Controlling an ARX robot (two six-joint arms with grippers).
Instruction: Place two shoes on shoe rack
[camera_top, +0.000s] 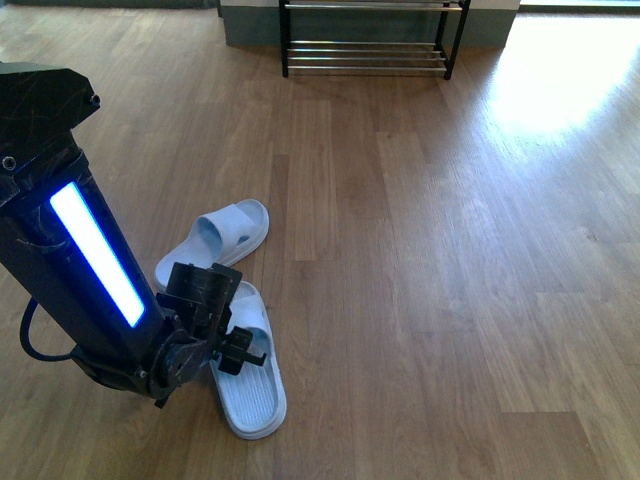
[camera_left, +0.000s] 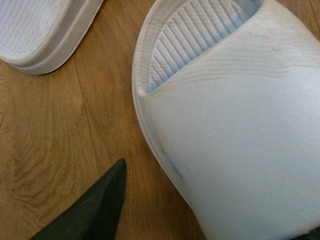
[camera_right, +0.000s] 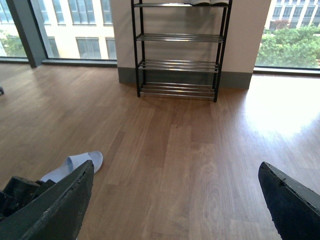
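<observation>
Left end effector (camera_top: 235, 340), the nearer one: hangs right above the near slide (camera_top: 252, 395), fingers (camera_left: 95, 210) apart astride its strap (camera_left: 240, 140). Lies lengthwise beneath, heel behind it, shoe rack (camera_top: 365, 57) far ahead.

Matt ribbed rubber slides (camera_top: 252, 395), satin wood floor (camera_top: 420, 250), shiny chrome rack bars (camera_right: 177, 64)

Front downward, left wrist close above slide (camera_left: 235, 130)

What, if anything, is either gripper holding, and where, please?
Nothing: the left gripper sits open at the strap of the near slide; the right gripper is open, empty.
</observation>
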